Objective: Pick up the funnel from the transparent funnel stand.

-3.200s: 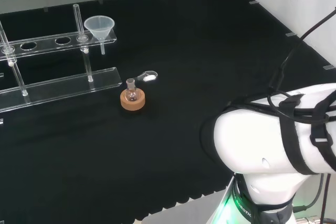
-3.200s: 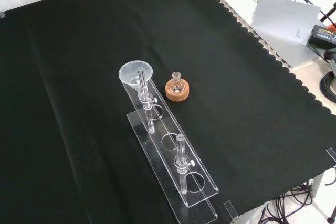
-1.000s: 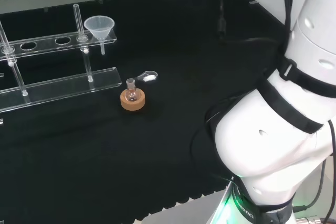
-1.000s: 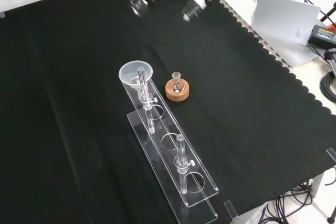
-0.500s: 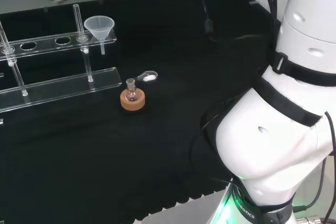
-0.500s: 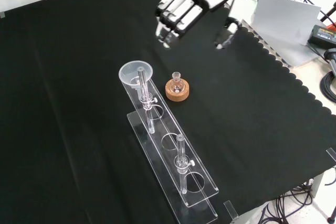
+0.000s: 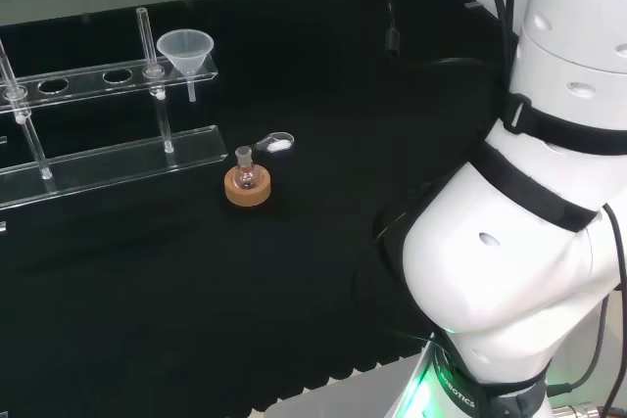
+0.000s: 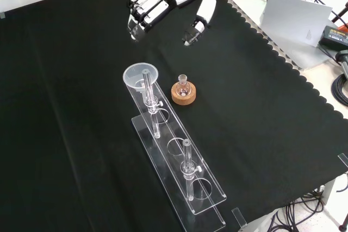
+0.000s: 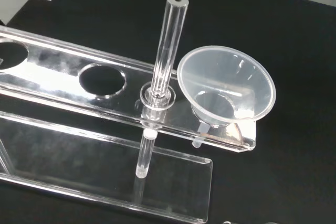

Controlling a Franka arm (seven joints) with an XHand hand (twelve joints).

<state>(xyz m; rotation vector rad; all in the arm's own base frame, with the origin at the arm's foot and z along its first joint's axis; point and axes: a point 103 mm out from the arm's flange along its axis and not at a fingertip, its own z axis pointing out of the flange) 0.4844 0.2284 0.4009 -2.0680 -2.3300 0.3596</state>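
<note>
black cloth (image 8: 261, 123); hand (image 8: 163, 1) seemingly above funnel (image 8: 140, 74)

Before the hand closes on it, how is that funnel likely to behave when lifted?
The funnel looks thin, clear plastic, so probably light and somewhat slippery. It sits loose in the end hole of the stand, stem through the shelf, so it should lift straight up but may catch if tilted. The wide cone could flex under the fingers, which now stand open above it.

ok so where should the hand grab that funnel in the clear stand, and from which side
Take the funnel by its wide cone rim, coming from above. It sits upright in the stand's end hole with its stem visible below the shelf, and the open hand hovers apart from it.
</note>
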